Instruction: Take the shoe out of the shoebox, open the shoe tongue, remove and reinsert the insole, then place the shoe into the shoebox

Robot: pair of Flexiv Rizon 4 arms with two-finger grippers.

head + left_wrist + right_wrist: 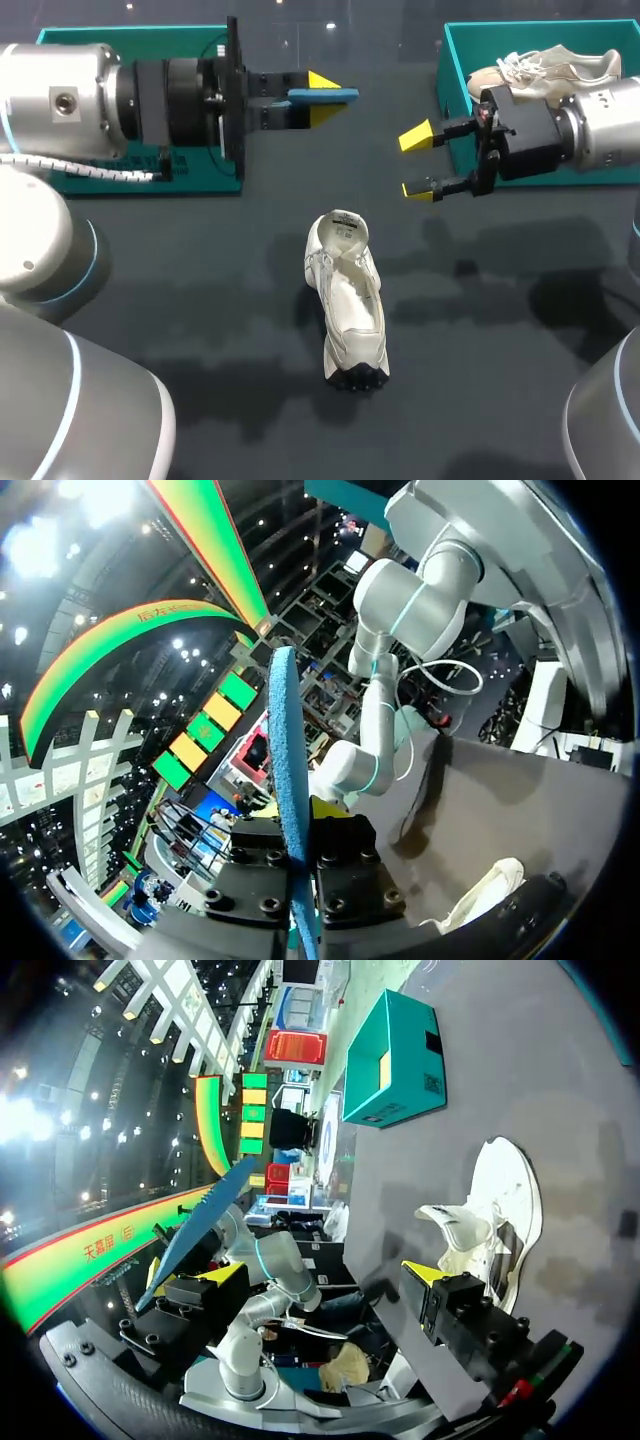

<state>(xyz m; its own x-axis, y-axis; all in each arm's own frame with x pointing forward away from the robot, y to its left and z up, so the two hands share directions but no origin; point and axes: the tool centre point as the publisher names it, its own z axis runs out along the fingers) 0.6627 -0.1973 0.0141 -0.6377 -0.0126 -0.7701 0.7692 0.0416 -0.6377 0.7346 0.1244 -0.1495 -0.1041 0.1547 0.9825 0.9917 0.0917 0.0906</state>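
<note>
A white shoe [346, 300] lies in the middle of the table, its opening facing up and its tongue [342, 228] pulled back at the far end. My left gripper [318, 97] hovers above the table behind the shoe, shut on a flat blue insole [342, 96]. In the left wrist view the insole [285, 750] stands edge-on between the fingers, with the shoe [488, 890] below to one side. My right gripper [418, 162] is open and empty, facing the insole from the right. From the right wrist, the shoe [492, 1218] lies beside the open gripper [325, 1272] and the insole [200, 1222] is ahead.
A teal shoebox [452, 80] at the back right holds a second light shoe [545, 68], and my right arm reaches over it. A teal box part [140, 180] lies at the back left under my left arm, also seen from the right wrist [395, 1060].
</note>
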